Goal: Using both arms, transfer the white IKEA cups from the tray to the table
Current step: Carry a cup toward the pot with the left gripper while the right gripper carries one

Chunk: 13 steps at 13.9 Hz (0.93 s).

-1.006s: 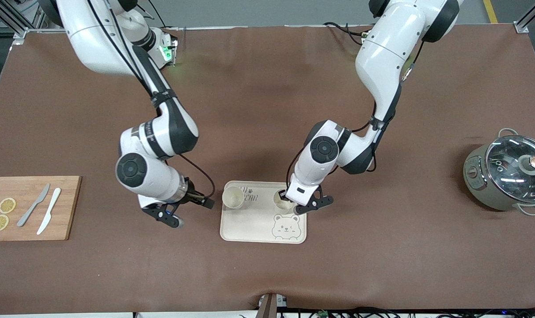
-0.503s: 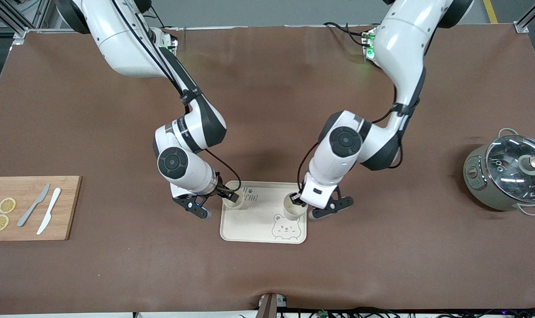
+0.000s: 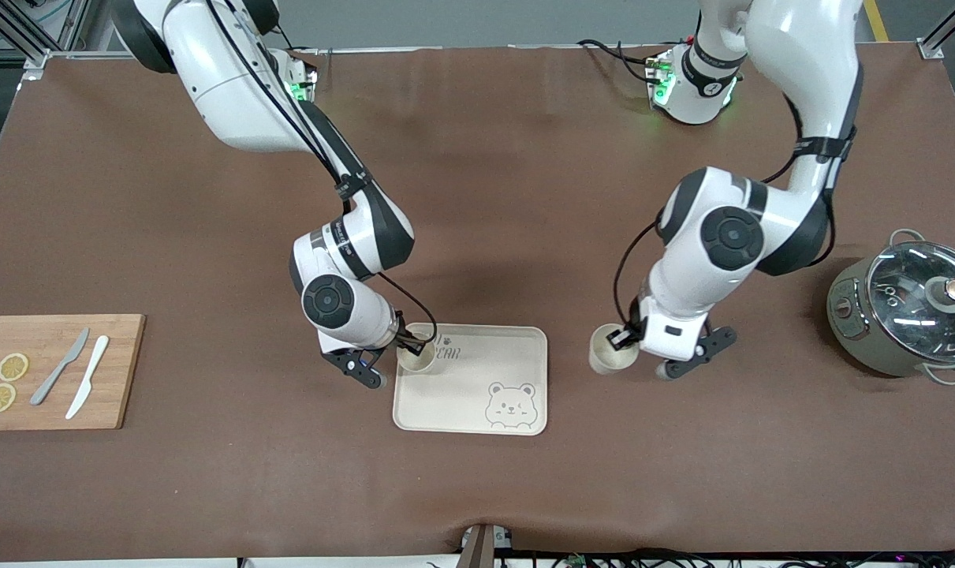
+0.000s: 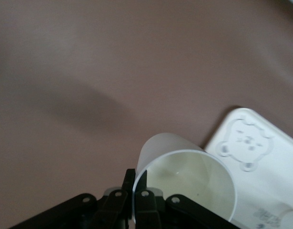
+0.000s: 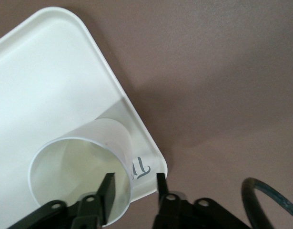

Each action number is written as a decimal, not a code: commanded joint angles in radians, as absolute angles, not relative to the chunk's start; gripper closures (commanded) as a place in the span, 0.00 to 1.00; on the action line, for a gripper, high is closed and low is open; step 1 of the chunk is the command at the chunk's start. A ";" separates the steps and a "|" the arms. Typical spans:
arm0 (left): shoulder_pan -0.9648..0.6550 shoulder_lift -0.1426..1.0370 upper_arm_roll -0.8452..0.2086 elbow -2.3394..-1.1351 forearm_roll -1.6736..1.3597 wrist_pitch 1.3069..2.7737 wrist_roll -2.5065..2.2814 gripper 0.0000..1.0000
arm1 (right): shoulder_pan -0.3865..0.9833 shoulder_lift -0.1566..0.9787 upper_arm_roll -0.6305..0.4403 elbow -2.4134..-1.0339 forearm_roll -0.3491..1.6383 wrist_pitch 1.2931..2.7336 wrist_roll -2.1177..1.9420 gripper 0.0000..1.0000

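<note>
My left gripper [image 3: 621, 339] is shut on the rim wall of one white IKEA cup [image 3: 609, 356], off the tray, high over the brown table between the tray and the pot. In the left wrist view the fingers [image 4: 128, 179] pinch this cup's [image 4: 184, 176] wall. The other white cup [image 3: 416, 356] stands on the bear tray [image 3: 477, 394], in the corner toward the right arm's end. My right gripper [image 3: 408, 345] is open at this cup. In the right wrist view one finger [image 5: 108, 188] is inside the cup [image 5: 79, 171] and the other is outside.
A wooden cutting board [image 3: 122, 371] with two lemon slices and two knives lies at the right arm's end. A grey pot [image 3: 903, 315] with a glass lid stands at the left arm's end. The table's front edge is below the tray.
My left gripper has carried its cup off the tray toward the left arm's end. My right gripper has moved in from beside the tray to the other cup's rim.
</note>
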<state>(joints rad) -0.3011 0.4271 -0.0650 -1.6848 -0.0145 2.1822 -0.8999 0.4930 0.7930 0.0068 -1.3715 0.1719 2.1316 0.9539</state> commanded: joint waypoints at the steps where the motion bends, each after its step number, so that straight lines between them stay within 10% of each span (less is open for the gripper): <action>1: -0.247 0.333 -0.077 -1.879 -0.006 2.195 -0.884 1.00 | 0.502 0.792 -0.005 -1.341 0.170 2.114 0.969 1.00; 13: -0.034 0.318 -0.081 -2.163 0.002 2.450 -0.804 1.00 | 0.198 0.571 -0.008 -1.449 0.154 1.828 0.413 1.00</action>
